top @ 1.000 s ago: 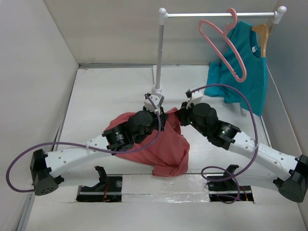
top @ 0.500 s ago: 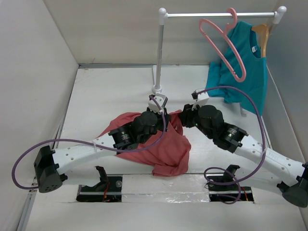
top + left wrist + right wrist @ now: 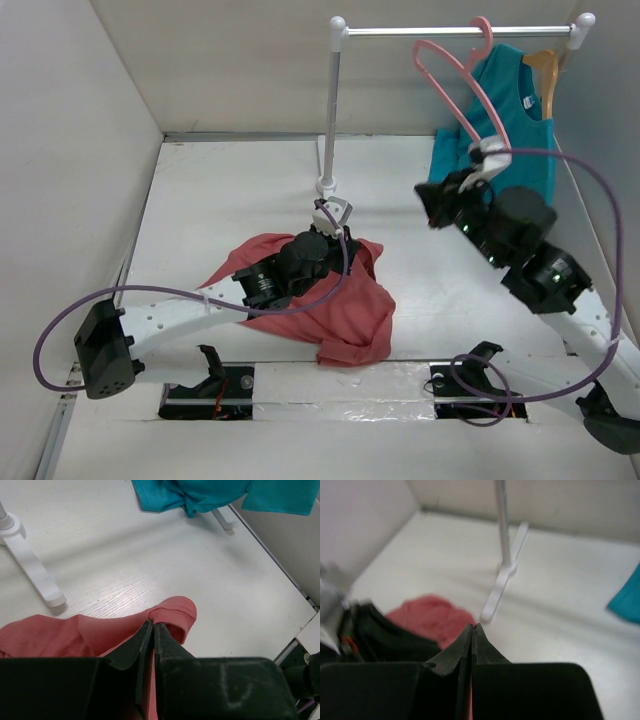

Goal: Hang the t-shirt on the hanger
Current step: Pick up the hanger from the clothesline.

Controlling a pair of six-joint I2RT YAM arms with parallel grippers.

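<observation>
The salmon-red t-shirt (image 3: 350, 305) lies crumpled on the table near the front middle. My left gripper (image 3: 347, 243) is shut on its hemmed edge (image 3: 170, 616), with the jaws (image 3: 152, 624) pinching the cloth. My right gripper (image 3: 432, 207) is raised above the table to the right, apart from the shirt, with its jaws (image 3: 472, 626) shut and nothing in them. The shirt shows blurred below it in the right wrist view (image 3: 427, 615). The pink hanger (image 3: 470, 90) hangs by its hook from the rack bar, above and behind my right gripper.
A white rack stands at the back with its pole (image 3: 328, 120) and foot (image 3: 30, 570) just behind the shirt. A teal-blue t-shirt (image 3: 510, 140) on a wooden hanger (image 3: 548, 70) hangs at the right end of the bar. White walls close in the table.
My right gripper has left the shirt's edge and risen up and to the right, toward the rack. My left gripper keeps its hold and has shifted slightly right.
</observation>
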